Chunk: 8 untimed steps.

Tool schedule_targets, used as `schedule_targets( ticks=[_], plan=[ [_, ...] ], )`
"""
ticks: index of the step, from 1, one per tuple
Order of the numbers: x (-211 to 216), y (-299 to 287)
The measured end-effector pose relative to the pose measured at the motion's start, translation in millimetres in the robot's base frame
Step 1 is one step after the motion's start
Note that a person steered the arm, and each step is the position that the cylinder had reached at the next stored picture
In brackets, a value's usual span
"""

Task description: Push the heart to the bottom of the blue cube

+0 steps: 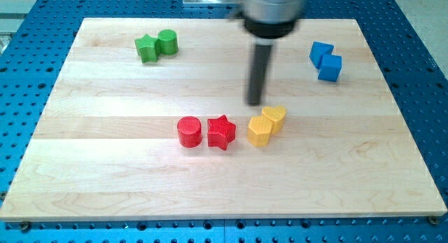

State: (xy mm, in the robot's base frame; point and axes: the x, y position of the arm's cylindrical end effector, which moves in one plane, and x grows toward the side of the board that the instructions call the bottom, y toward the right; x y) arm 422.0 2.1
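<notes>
Your rod's tip [255, 103], with no fingers to clench, sits at eleven o'clock of the yellow heart [275, 118]; the blue cube [330, 67] lies at two o'clock, well apart.

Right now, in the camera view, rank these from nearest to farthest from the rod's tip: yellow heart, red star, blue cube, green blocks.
From my tip:
1. Yellow heart, just to its lower right.
2. Red star, to its lower left.
3. Blue cube, at the view's upper right.
4. Green blocks, at the upper left.
</notes>
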Motion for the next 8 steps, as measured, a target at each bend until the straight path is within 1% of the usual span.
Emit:
schedule_targets(
  ticks=[1, 2, 4, 6, 7, 8],
  plan=[
    [43, -52],
    [54, -14],
    [52, 56],
    [61, 120],
    [56, 164],
    [85, 177]
  ],
)
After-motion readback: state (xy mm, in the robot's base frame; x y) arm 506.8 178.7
